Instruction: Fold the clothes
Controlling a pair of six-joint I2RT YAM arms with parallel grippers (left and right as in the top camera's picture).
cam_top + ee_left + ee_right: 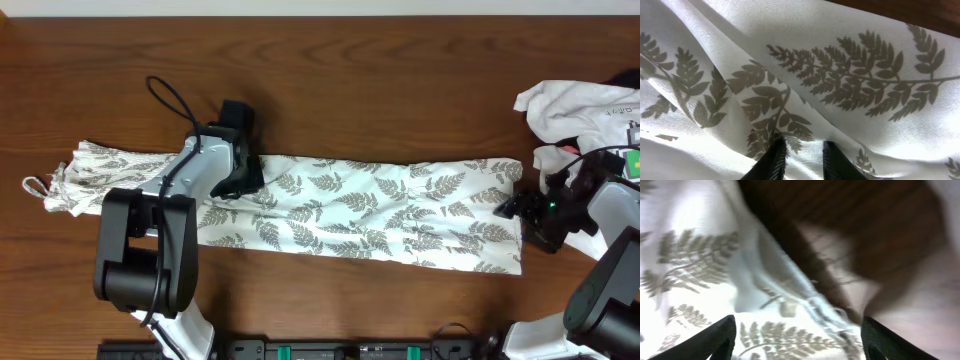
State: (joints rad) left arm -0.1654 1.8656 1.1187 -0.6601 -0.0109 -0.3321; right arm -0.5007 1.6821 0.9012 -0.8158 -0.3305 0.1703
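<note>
left pincer [804, 146] part open over clothes [850, 45]; white garment [575, 105] apart.

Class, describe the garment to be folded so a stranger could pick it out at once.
On the wooden table, look along the middle. The long garment spread there is it. Unlike the white garment with lettering crumpled at the far right, it is printed all over with grey-green fern leaves.

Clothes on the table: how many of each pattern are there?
fern-print garment: 1
white garment with lettering: 1
Total: 2
</note>
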